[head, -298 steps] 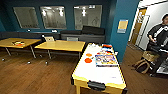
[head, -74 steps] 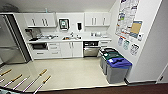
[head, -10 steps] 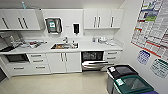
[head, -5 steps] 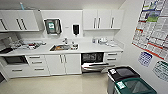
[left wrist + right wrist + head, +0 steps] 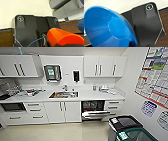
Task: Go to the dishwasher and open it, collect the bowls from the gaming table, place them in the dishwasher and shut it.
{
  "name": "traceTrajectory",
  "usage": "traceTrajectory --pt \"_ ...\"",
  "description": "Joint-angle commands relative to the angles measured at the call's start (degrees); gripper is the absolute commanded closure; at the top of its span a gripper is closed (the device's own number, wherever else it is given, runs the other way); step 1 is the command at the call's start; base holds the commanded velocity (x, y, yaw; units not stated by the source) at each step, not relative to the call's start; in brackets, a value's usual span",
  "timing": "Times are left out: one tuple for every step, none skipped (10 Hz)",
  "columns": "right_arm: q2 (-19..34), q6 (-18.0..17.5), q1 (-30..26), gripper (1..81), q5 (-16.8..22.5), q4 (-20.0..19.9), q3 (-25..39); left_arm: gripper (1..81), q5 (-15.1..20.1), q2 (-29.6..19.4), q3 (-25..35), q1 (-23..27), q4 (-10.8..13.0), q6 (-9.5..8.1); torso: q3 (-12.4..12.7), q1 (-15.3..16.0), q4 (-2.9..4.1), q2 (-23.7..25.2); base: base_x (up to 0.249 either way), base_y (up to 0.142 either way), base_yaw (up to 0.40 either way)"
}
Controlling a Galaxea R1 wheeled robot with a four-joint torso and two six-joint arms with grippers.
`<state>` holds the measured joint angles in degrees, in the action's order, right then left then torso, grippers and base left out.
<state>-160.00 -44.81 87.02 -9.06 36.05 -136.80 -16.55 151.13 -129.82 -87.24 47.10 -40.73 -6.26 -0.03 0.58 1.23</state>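
From the head view, you face a kitchenette: the dishwasher (image 5: 93, 109) sits under the white counter (image 5: 100, 95), just right of the sink (image 5: 63, 94), its steel door (image 5: 96, 114) partly lowered over a dark interior. Bins (image 5: 125, 125) stand near, to its right.

In the left wrist view, an orange bowl (image 5: 63, 36) sits close against the camera, apparently carried; you cannot tell how the left pincer's fingers stand.

In the right wrist view, a blue bowl (image 5: 109, 28) looms large, tilted on edge; the right pincer's state is likewise unclear.

Both bowls look light, stiff and glossy, so likely slippery. Pinch them across the rim, not the curved wall.
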Motion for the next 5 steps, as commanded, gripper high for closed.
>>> traceTrajectory --pt "0.71 0.16 -2.06 81.1 1.59 0.95 0.67 81.1 1.09 -1.26 0.70 2.11 -0.08 0.04 0.00 0.03 0.00 0.00 0.103 0.000 0.000" --pt "0.71 0.16 -2.06 81.1 1.59 0.95 0.67 81.1 1.09 -1.26 0.70 2.11 -0.08 0.04 0.00 0.03 0.00 0.00 0.103 0.000 0.000" --pt "0.71 0.16 -2.06 81.1 1.59 0.95 0.67 81.1 1.09 -1.26 0.70 2.11 -0.08 0.04 -0.02 0.08 0.00 -0.06 0.103 0.000 0.000" --pt "0.71 0.16 -2.06 81.1 1.59 0.95 0.67 81.1 1.09 -1.26 0.70 2.11 -0.08 0.04 -0.02 0.03 0.00 -0.05 0.103 0.000 0.000" --pt "0.71 0.16 -2.06 81.1 1.59 0.95 0.67 81.1 1.09 -1.35 0.70 2.11 -0.08 0.04 -0.02 0.03 0.00 -0.02 0.103 0.000 0.000"
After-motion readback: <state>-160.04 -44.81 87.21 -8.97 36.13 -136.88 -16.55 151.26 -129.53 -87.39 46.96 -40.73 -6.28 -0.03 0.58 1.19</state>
